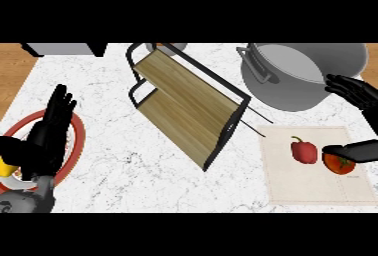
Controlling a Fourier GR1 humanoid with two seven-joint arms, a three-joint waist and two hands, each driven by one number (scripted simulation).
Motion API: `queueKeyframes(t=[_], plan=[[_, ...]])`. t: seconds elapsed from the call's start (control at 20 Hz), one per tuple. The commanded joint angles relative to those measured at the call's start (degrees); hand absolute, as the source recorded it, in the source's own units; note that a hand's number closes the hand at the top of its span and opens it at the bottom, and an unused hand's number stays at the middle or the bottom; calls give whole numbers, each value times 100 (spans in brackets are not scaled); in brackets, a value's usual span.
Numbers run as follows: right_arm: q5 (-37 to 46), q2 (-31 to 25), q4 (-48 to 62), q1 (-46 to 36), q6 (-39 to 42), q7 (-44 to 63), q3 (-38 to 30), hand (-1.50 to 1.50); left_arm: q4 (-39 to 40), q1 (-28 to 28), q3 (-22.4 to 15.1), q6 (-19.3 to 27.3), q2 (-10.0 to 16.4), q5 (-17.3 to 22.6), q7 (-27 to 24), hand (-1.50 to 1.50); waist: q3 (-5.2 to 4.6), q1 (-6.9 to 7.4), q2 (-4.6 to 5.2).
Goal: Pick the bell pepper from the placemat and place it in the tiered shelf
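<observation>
The bell pepper [303, 150] is red w/ a small green stem. It lies on the placemat [310, 187], in the upper middle part of it, and no hand holds it. The placemat is beige and lies near the front right corner of the counter [111, 90]. Just right of the pepper, on the same mat, is a round red-orange fruit [341, 166], maybe a tomato; the two are close but apart.

The right hand [353, 92] comes in at the right edge of the counter. Its fingers are spread and relaxed, grasping nothing, and they show beside the grey pot [295, 75], which stands at the back right corner. The thumb points left over the top of the round fruit; if it touches the fruit I cannot tell. Its tip is near the pepper but apart from it.

The tiered shelf [188, 107], black frame w/ two wooden boards, stands in the middle of the counter, turned diagonal from back to front.

The left hand [46, 132] rests at the left edge, fingers straight and released, above a red-rimmed plate [79, 142]
</observation>
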Motion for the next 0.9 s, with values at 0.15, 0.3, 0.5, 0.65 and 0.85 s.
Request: queueKeyframes(t=[0.15,0.3,0.5,0.65,0.85], plan=[[971,-1406,-1207,237,756,740,537,-150,10,157,79,-82,5,5,-51,0,-21,-90,-35],[1901,-1723,-1795,168,435,1163,862,-150,-188,338,-2,-38,-59,-20,-55,0,-24,-17,-53],[3004,-2034,-2509,36,160,1992,1278,-150,-233,82,17,61,-3,-92,252,0,-17,-53,-39],[3455,-2079,-2929,-64,210,3048,1546,-150,-246,148,54,-41,-13,-59,175,0,-17,-18,-24],[4315,-1121,-3097,-67,22,4289,2434,-150,-433,54,30,28,-68,-212,287,0,-5,88,9]])
